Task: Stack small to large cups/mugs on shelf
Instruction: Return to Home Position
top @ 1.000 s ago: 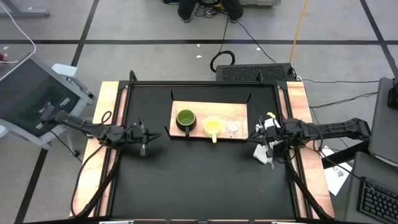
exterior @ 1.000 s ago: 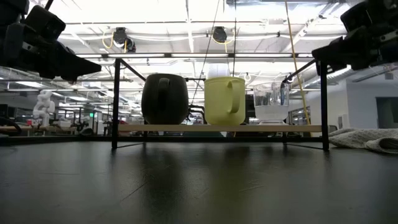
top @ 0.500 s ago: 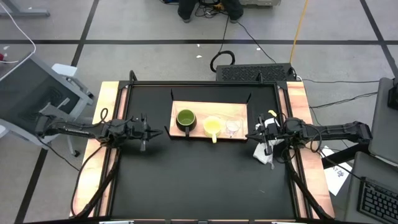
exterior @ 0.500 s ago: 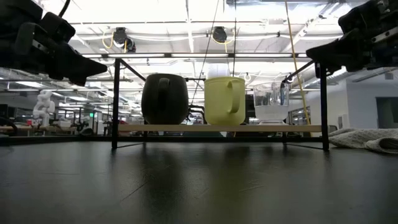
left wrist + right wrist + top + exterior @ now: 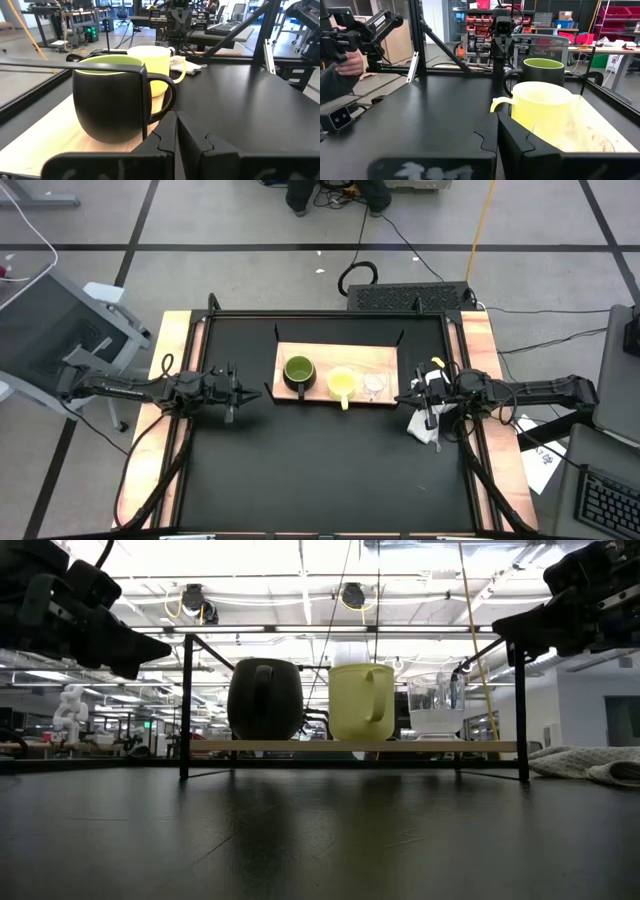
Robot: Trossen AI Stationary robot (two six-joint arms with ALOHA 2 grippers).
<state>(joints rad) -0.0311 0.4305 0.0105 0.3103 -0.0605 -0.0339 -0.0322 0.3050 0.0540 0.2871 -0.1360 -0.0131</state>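
The wooden shelf (image 5: 385,358) stands at the table's far middle on black legs (image 5: 186,710). In a row on it, each on its base, stand the dark olive-green mug (image 5: 298,371) at the left, the yellow mug (image 5: 342,384) in the middle and the small clear cup (image 5: 374,385) at the right. My left gripper (image 5: 250,392) hovers left of the shelf, shut and empty, pointing at the green mug (image 5: 110,97). My right gripper (image 5: 403,400) hovers right of the shelf, shut and empty, pointing at the yellow mug (image 5: 542,107) and the clear cup (image 5: 575,135).
A white cloth (image 5: 425,427) lies on the table under my right gripper, near the right rail; it also shows in the low view (image 5: 590,762). Wooden side rails (image 5: 165,380) flank the black tabletop. A person's hand (image 5: 342,62) shows beyond the table's near side.
My left gripper has moved a little toward the shelf and slightly down, still shut. My right gripper has shifted slightly toward the shelf. The cups have stayed where they were.
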